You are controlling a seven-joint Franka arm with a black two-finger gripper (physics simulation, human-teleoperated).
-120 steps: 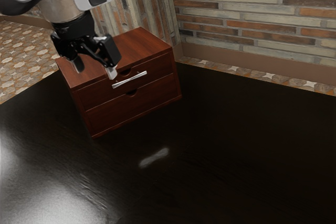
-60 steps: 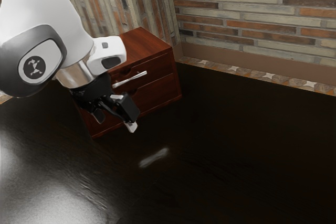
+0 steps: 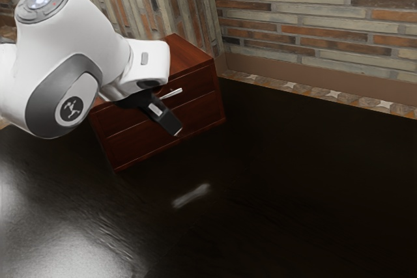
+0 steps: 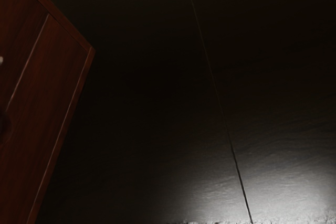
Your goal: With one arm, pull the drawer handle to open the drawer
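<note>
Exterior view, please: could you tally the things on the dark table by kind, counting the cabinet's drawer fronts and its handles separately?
Wooden cabinet: 1
Drawer fronts, upper and lower: 2
Silver bar handle: 1
Robot arm: 1
Total: 5

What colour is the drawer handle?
The drawer handle is silvery, clearest in the exterior view.

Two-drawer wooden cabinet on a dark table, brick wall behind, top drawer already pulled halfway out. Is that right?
Not quite. The top drawer is not pulled out: in the exterior view its front sits flush with the lower drawer beneath it. The rest stands: a two-drawer wooden cabinet on a dark table, brick wall behind.
</note>
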